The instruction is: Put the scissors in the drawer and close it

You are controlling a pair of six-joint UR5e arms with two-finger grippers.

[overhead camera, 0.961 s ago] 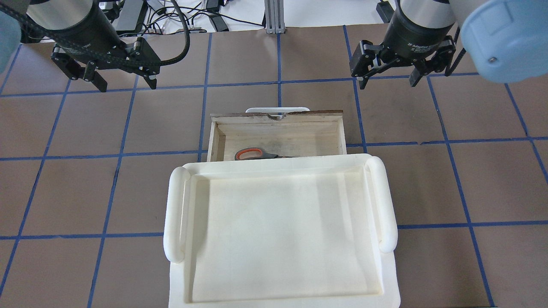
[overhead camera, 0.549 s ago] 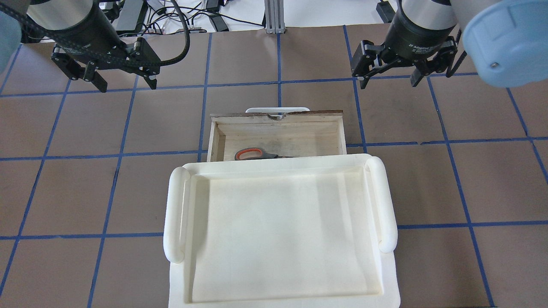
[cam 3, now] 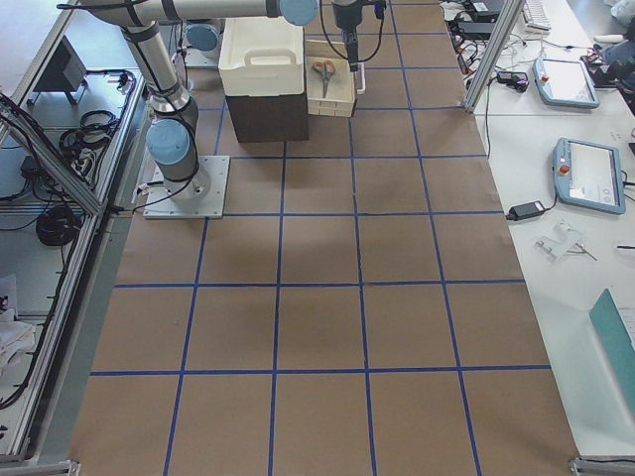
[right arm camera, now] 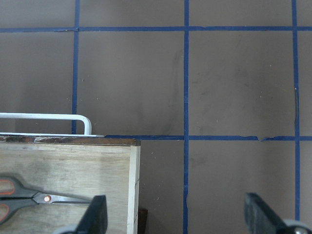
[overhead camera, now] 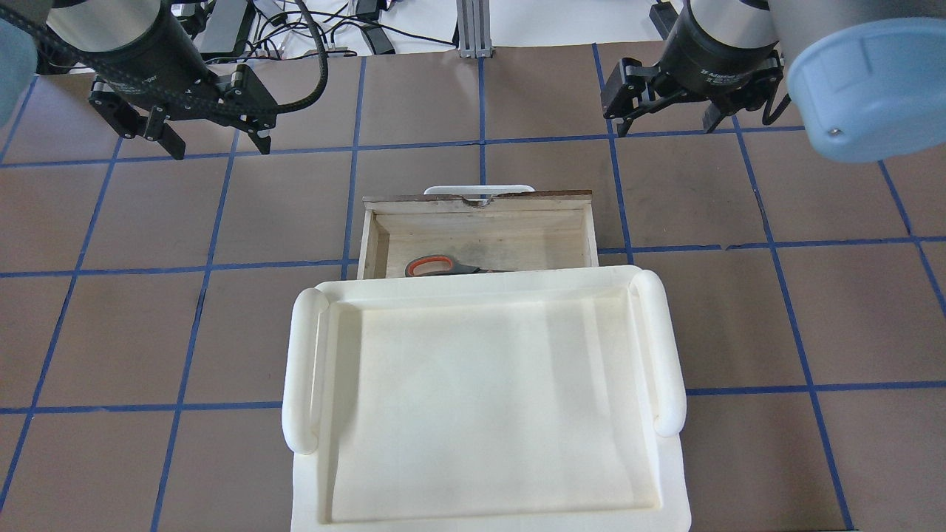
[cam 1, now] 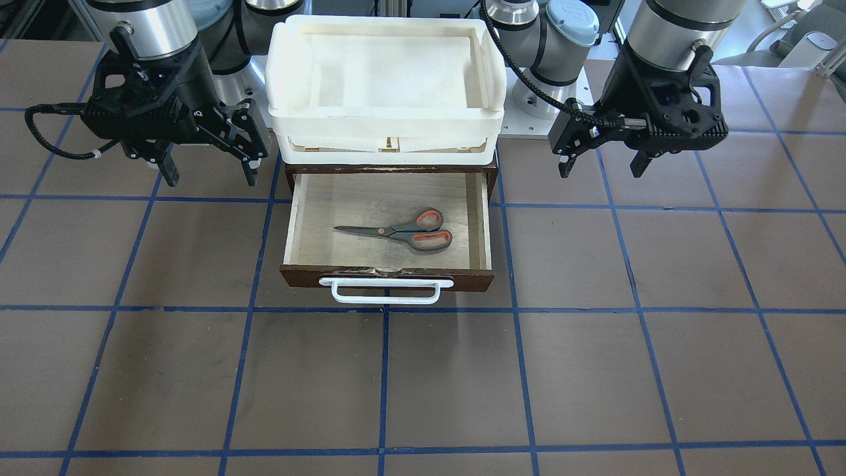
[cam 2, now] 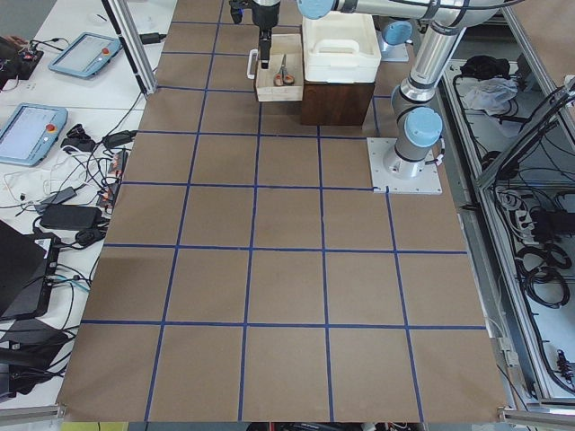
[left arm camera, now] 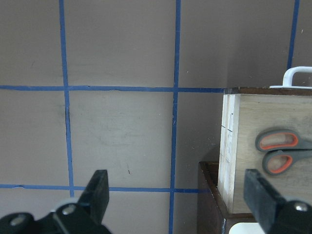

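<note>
The left claw (cam 1: 603,165) hangs over the desk (cam 1: 595,370) off the drawer's left side, its fingers (left arm camera: 99,189) spread wide and holding nothing. The right claw (cam 1: 211,175) hangs off the drawer's right side, also spread and empty. Both are clear of the drawer (cam 1: 304,274) and touch nothing.

Out from the robot, two white trays (cam 1: 386,119) come first, stacked on the dark-brown cabinet (cam 2: 337,103) that the drawer slides out of; they sit above the drawer's rear end. Beyond them the drawer stands pulled out and open, its pale plywood floor showing. The scissors (cam 1: 400,231) lie flat on that floor, about midway between the drawer's back and its front. Their grey and orange-red handles point toward the drawer's left wall and their closed blades toward its right wall. Farthest out, on the drawer's dark front panel, is the white bar handle (cam 1: 386,291), with bare desk crossed by blue tape lines past it.
</note>
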